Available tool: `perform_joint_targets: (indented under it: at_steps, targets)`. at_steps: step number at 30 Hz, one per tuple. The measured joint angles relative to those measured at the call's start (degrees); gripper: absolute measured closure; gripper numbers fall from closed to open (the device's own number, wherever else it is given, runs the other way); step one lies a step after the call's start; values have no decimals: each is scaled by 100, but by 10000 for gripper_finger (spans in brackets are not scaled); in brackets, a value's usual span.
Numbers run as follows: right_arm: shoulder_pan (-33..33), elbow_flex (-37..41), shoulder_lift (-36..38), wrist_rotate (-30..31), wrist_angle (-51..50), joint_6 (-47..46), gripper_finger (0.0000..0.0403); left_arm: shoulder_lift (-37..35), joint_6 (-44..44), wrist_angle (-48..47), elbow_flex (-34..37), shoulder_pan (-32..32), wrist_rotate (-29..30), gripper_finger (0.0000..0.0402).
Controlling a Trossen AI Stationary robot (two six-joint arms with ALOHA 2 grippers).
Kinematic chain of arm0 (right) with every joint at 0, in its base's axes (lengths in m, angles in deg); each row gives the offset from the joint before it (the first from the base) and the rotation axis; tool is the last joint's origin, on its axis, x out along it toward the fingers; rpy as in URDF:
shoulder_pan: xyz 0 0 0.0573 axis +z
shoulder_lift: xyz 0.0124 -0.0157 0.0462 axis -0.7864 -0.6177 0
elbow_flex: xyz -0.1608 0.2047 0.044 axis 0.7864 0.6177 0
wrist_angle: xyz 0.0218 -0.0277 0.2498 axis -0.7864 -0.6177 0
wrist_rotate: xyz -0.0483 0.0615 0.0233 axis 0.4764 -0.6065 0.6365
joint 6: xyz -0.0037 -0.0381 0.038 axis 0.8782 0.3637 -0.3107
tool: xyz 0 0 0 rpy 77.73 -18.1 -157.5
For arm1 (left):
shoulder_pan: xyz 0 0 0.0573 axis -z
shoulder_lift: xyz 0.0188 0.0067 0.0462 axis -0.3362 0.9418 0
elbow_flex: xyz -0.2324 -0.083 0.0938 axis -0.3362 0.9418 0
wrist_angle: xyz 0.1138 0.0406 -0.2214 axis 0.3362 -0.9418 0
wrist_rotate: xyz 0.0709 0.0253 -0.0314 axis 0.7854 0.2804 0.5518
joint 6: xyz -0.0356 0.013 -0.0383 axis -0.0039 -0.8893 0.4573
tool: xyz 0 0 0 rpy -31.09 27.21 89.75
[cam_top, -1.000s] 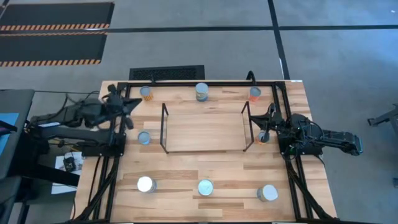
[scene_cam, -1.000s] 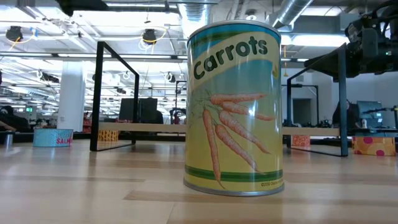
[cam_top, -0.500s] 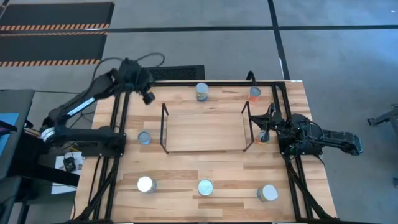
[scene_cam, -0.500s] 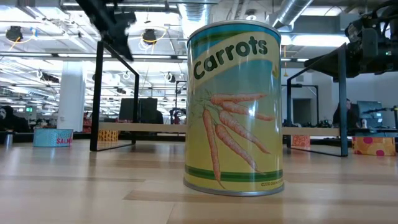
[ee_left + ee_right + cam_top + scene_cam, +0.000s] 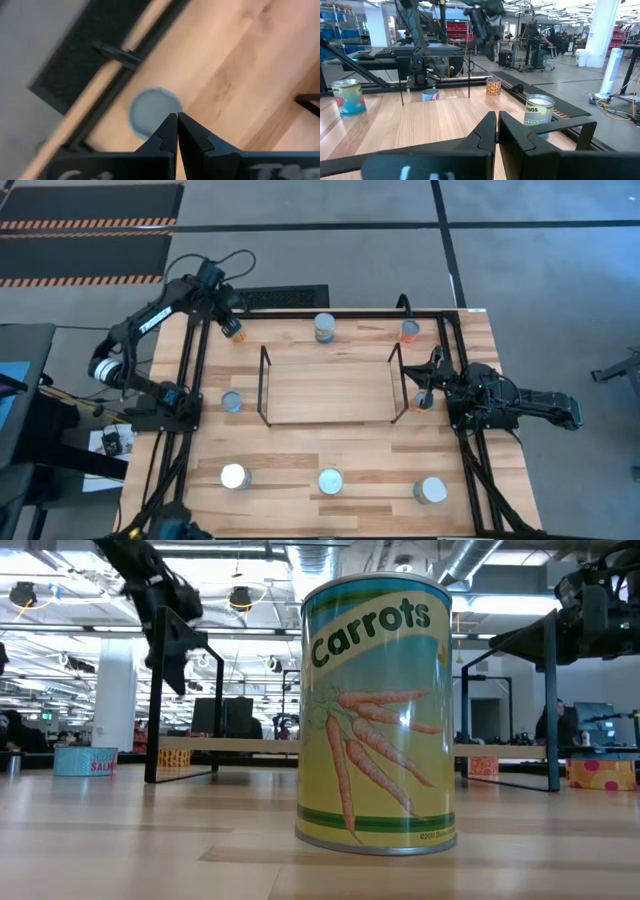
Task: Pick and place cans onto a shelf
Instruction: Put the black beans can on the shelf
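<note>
Several cans stand on the tabletop around the shelf point(image 5: 328, 392), a light-wood platform with black wire uprights at both ends. My left gripper point(image 5: 230, 323) is shut and hangs above the orange-labelled can point(image 5: 234, 334) at the far left. In the left wrist view the can's silvery top point(image 5: 150, 107) lies below the shut fingertips point(image 5: 176, 116). My right gripper point(image 5: 428, 385) is slightly open and rests by the shelf's right end, next to a can point(image 5: 422, 402). A Carrots can point(image 5: 375, 715) stands upright close to the low camera.
Other cans stand at the far middle point(image 5: 324, 327), far right point(image 5: 410, 330), left of the shelf point(image 5: 232, 401) and in a near row point(image 5: 234, 476), point(image 5: 330, 481), point(image 5: 431, 490). Black frame rails run along the table's left, right and far edges.
My left arm has lowered its gripper at the table's left side and swung toward the far edge. It now hangs with its gripper pointing down over the far-left orange can. The gripper stays shut. No can has moved.
</note>
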Motion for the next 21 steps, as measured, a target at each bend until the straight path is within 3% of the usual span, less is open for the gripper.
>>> perform_joint_targets:
  at_steps: [7,17,21]
  targets:
    - [0,-1,0,-1,0,0,360,811,-4,-30,9,176,230,392]
    - [0,-1,1,-1,-1,0,360,1080,-9,36,9,570,944,304]
    - [0,1,0,-1,-1,0,360,1080,-11,74,22,601,978,279]
